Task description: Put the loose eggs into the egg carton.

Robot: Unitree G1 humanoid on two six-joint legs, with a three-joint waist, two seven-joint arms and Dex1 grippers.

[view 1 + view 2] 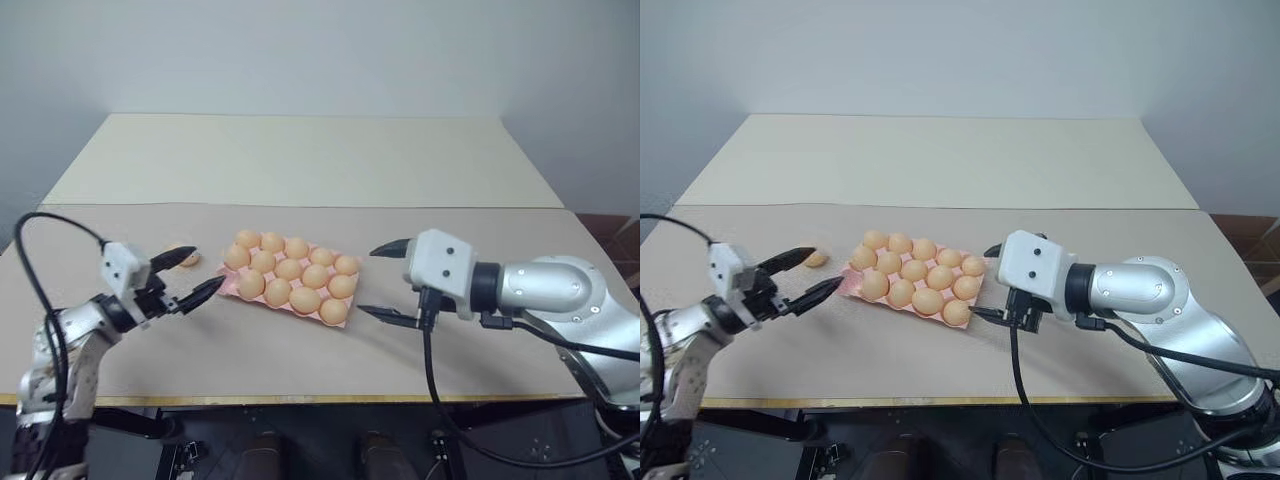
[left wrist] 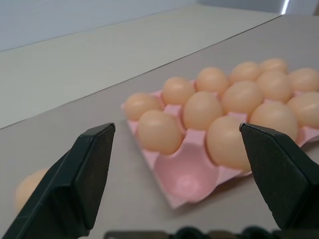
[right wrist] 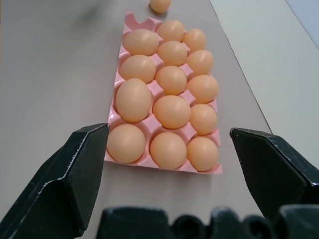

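Beige tabletop (image 1: 300, 370): pink egg carton (image 2: 185, 191) one cup short; last loose egg (image 1: 816, 259), fragile and slippery, lies beside the gaping, empty left gripper (image 1: 191, 277); right gripper (image 1: 384, 282) gapes empty; pinch gently across its middle.

Loose egg (image 2: 31, 186) at lower left of left wrist view blurred, partly hidden behind left gripper (image 2: 184, 164) finger; egg carton (image 2: 187, 181) cut off at right frame edge, far cups hidden by eggs.
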